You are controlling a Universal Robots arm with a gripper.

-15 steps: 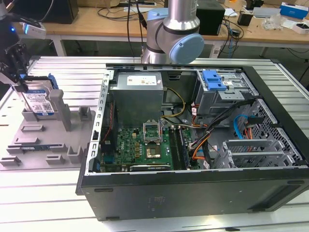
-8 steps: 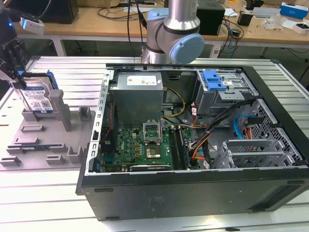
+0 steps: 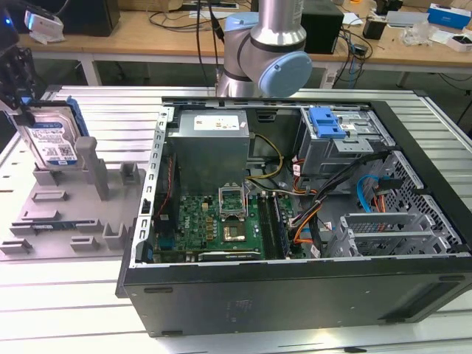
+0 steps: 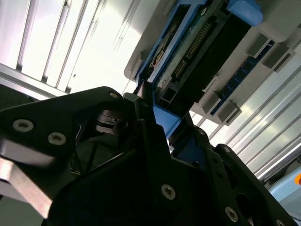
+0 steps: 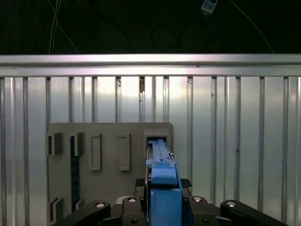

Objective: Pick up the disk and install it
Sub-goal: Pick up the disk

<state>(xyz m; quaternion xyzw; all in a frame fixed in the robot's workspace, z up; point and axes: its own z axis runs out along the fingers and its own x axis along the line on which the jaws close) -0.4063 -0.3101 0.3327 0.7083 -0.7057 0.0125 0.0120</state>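
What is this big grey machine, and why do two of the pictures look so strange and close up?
It is a robot arm, a machine that moves things much like your arm does. The exterior view comes from a camera off the arm, looking down on a metal table. On it lie an open computer case and a grey holder tray. The two wrist views come from cameras riding on the arm, so they look close up. At the arm's end is its gripper, like a hand with fingers. It is shut on the disk, a silver drive with a blue frame, standing upright on the tray.
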